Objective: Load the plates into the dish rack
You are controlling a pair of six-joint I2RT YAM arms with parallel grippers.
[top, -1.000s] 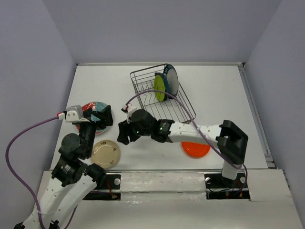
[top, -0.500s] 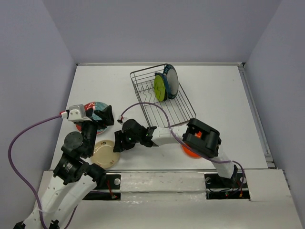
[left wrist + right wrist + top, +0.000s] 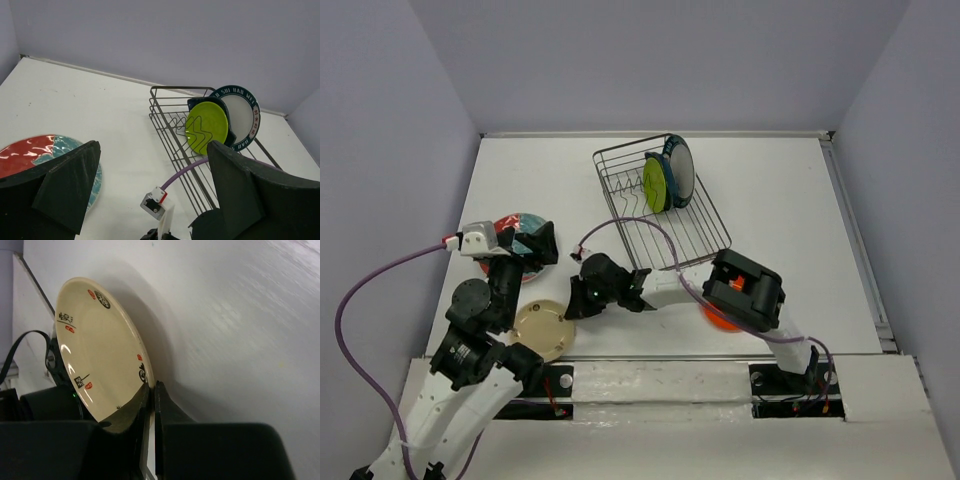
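Observation:
My right gripper (image 3: 573, 299) reaches low to the left and is shut on the right rim of the cream plate (image 3: 540, 331). In the right wrist view its jaws (image 3: 152, 390) pinch the rim of that plate (image 3: 95, 355), which has small red and black marks. The left gripper (image 3: 528, 243) hovers open over the red-and-teal plate (image 3: 510, 224); that plate (image 3: 30, 157) shows beside its wide-apart fingers (image 3: 70, 185). The dish rack (image 3: 620, 190) holds the lime green plate (image 3: 655, 183) and the teal-rimmed white plate (image 3: 681, 168) upright, with a dark blue one (image 3: 197, 103) between them.
An orange plate (image 3: 712, 319) lies mostly hidden under the right arm's elbow. A purple cable (image 3: 650, 225) arcs from the right wrist across the rack's near corner. Grey walls close in the table on the left, back and right.
The right arm swung left and down to the cream plate, and its jaws closed on the rim. The plate slid slightly toward the near edge. The left gripper stayed open.

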